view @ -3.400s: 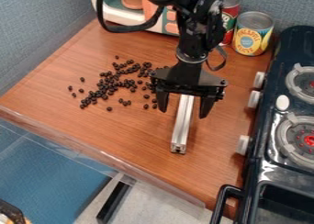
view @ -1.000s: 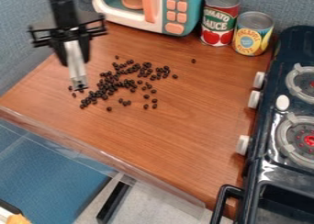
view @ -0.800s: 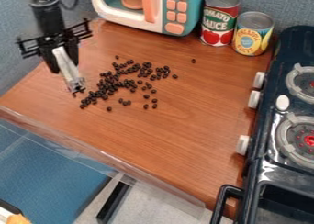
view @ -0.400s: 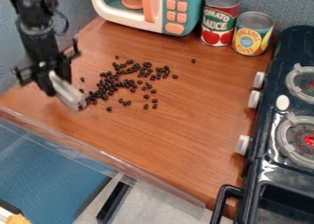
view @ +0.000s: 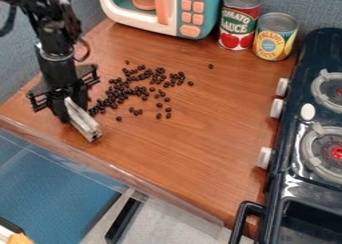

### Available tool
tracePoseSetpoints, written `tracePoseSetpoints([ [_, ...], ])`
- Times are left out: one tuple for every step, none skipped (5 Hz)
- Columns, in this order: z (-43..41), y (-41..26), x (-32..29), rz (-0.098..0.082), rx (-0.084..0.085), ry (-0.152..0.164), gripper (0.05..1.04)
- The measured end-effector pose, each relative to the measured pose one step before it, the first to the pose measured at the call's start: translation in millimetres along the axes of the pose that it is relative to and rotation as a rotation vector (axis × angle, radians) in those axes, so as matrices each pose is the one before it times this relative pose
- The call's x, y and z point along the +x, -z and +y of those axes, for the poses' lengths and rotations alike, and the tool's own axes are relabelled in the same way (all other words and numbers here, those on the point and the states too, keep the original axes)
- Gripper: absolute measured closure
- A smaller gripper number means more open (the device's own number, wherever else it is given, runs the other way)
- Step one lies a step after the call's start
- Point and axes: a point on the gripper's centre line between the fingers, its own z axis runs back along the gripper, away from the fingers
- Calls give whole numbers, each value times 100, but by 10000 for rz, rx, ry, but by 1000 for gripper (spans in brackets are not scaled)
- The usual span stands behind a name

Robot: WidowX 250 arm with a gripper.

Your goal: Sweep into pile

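1. Dozens of beans (view: 120, 92) lie scattered beside the gripper (view: 71, 108), on its stove (view: 300, 185) side
2. It clasps a metal bar (view: 85, 122), slanting down
3. Lining up a sweep seems in hand; next, the bar should nudge the nearest beans inward

The robot arm (view: 57, 48) is black, with bulky jointed segments, a silvery ring and a looping dark cable.
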Motion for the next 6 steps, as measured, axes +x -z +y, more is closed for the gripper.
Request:
tracePoseSetpoints([
  [-219, 189, -352, -100, -12, 160, 704],
  [-556, -97, -245, -79, -90, 249, 704],
  [-653, 109, -2, 18, -37, 52, 704],
  [-983, -5, 104, -125, -44, 16, 704],
  [-734, 350, 341, -153, 57, -113, 704],
  [-794, 50, -228, -92, -12, 36, 704],
])
